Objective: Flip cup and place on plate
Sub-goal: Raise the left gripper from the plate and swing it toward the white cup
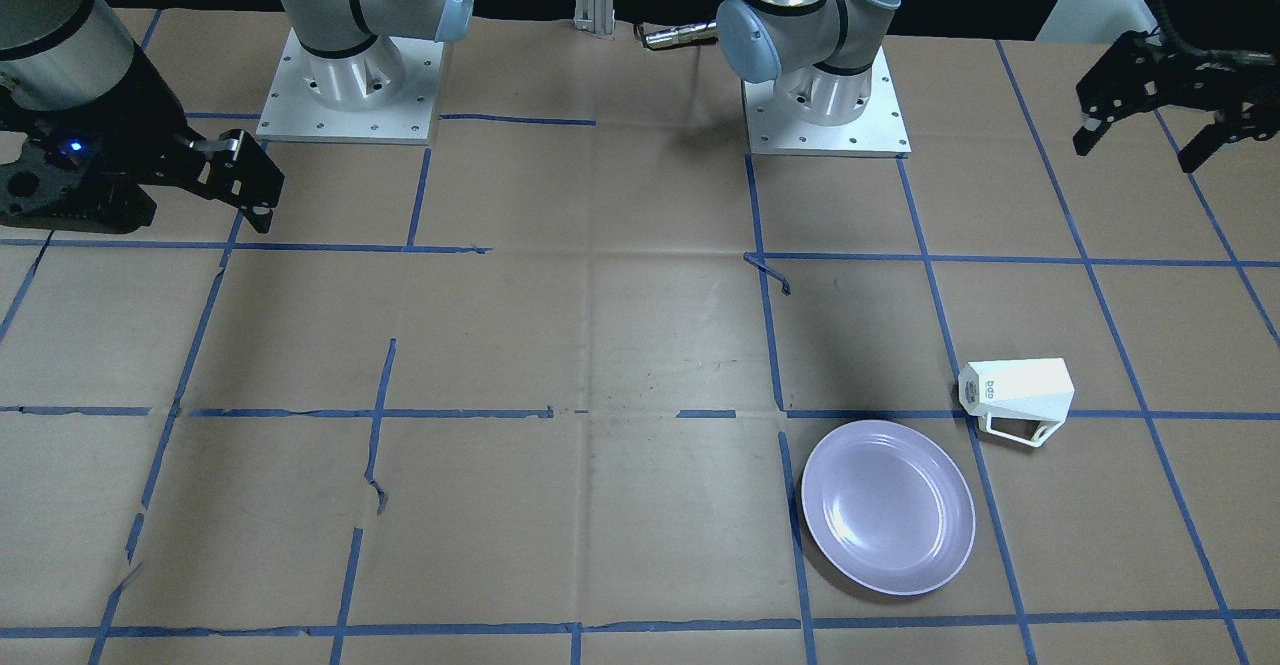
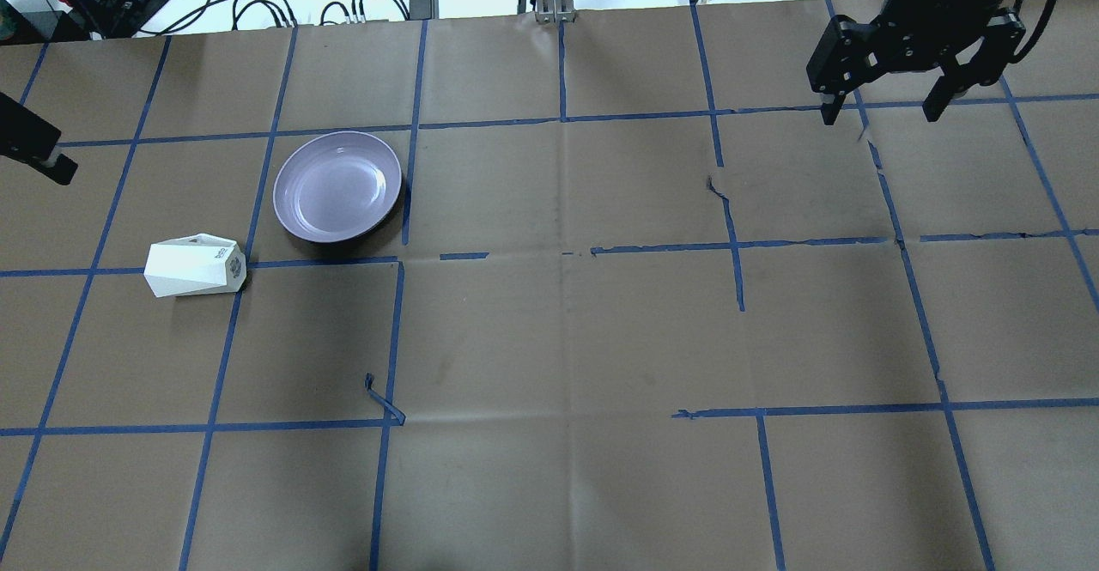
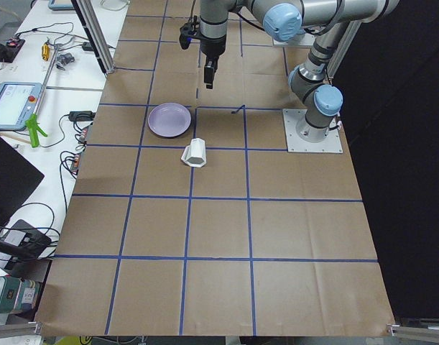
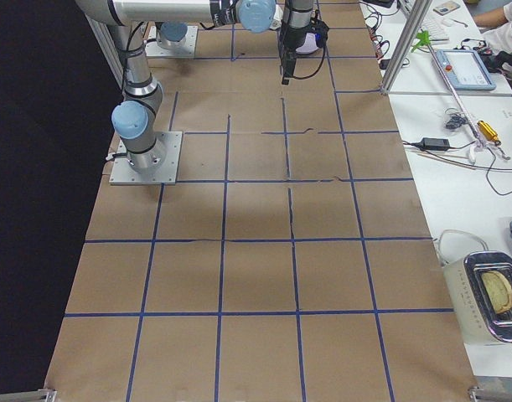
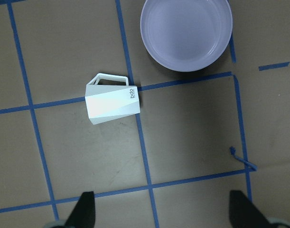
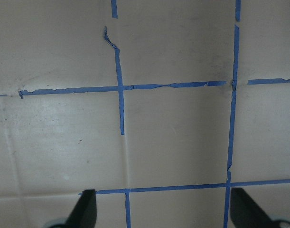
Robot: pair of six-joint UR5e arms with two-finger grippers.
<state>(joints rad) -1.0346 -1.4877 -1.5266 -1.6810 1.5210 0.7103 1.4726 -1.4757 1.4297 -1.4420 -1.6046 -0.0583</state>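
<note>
While left end effector (image 1: 1138, 150) and right end effector (image 2: 879, 114) gape wide, cup (image 1: 1020, 393) lies sideways, near plate (image 1: 888, 507).

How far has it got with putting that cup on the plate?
Nothing looks done yet. The small white faceted cup lies on its side on the table, beside the bare round pale lavender plate. The left gripper and right gripper hang open, empty. Gripping, turning and placing all remain.
</note>
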